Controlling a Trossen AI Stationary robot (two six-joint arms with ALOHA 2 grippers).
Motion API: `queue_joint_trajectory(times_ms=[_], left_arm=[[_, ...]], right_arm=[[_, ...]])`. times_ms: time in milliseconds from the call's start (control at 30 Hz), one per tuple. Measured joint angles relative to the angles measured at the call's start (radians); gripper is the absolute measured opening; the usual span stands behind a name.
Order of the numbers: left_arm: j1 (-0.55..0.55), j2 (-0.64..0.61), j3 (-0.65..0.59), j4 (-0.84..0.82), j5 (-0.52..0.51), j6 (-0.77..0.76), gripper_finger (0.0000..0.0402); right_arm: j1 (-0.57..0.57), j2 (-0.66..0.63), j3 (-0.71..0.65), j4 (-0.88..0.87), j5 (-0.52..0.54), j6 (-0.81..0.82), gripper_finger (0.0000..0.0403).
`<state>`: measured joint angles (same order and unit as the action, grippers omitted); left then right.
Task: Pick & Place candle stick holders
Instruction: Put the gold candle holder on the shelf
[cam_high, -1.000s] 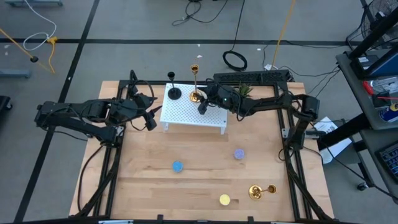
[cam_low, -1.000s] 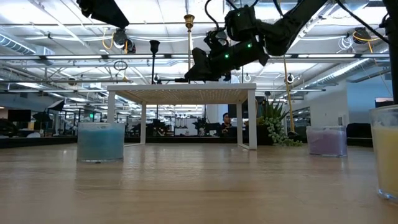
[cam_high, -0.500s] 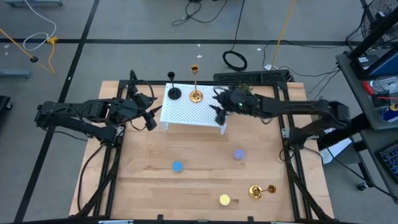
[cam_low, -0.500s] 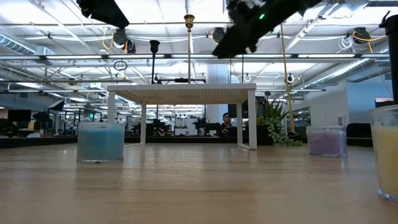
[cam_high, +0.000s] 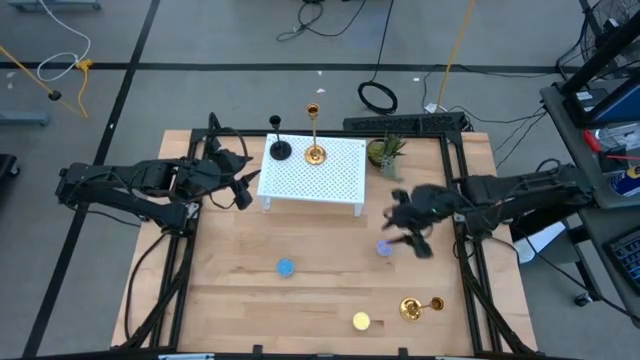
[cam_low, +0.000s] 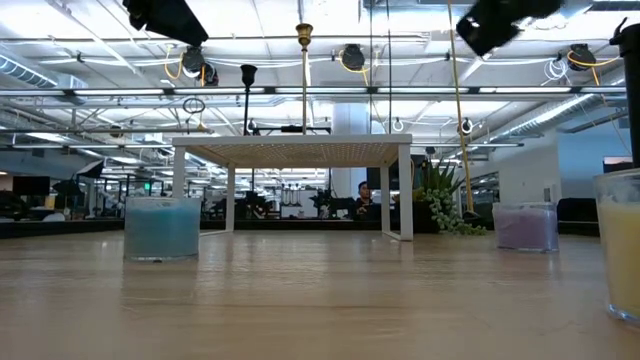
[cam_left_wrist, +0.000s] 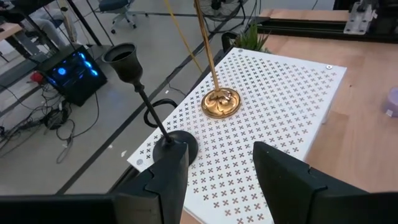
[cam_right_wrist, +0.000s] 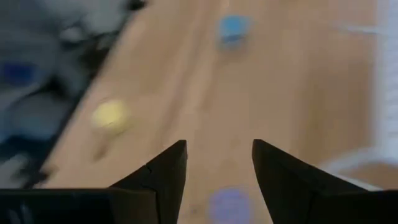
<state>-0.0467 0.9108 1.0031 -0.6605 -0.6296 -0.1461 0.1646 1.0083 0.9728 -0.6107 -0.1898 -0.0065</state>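
Right claw (cam_high: 408, 232) empty, gold holder (cam_high: 420, 307) lying nearer table's front edge

— What stands on the wooden table (cam_high: 240, 300)?

— A white perforated stand (cam_high: 318, 175) at upper centre, a plant (cam_high: 385, 150) beside it. Lower down: blue candle (cam_high: 286, 267), purple candle (cam_high: 384, 248), yellow candle (cam_high: 361, 321), and a gold holder (cam_high: 418, 307) lying at lower right.

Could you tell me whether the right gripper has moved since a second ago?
Yes. The right gripper has left the white stand and now hangs open by the purple candle.
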Motion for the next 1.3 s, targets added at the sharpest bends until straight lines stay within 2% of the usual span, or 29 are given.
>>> queue_joint_trajectory(times_ms=[67,167,233,500,800,900,1167,1300], left_arm=[[0.000,0.000,0.000,0.003,0.000,-0.009,0.0189],[0.000,0.000,0.000,0.017,0.000,-0.025,0.0189],[0.000,0.000,0.000,0.029,0.001,-0.026,0.0189],[0.000,0.000,0.000,0.061,0.003,-0.041,0.0189],[0.000,0.000,0.000,0.090,0.003,-0.017,0.0189],[0.000,0.000,0.000,0.090,0.003,-0.017,0.0189],[0.000,0.000,0.000,0.093,0.003,-0.015,0.0189],[0.000,0.000,0.000,0.093,0.002,-0.015,0.0189]], right_arm=[[0.042,-0.048,-0.079,0.043,-0.117,-0.008,0.0179],[0.101,-0.122,-0.228,0.199,-0.298,-0.042,0.0170],[0.129,-0.173,-0.327,0.287,-0.361,-0.063,0.0164],[0.172,-0.351,-0.649,0.588,-0.362,-0.005,0.0155],[0.237,-0.417,-0.930,1.073,-0.413,-0.004,0.0155],[0.259,-0.414,-0.953,1.176,-0.409,-0.006,0.0155],[0.324,-0.365,-0.926,1.219,-0.383,-0.009,0.0155],[0.362,-0.324,-0.927,1.289,-0.383,-0.068,0.0155]])
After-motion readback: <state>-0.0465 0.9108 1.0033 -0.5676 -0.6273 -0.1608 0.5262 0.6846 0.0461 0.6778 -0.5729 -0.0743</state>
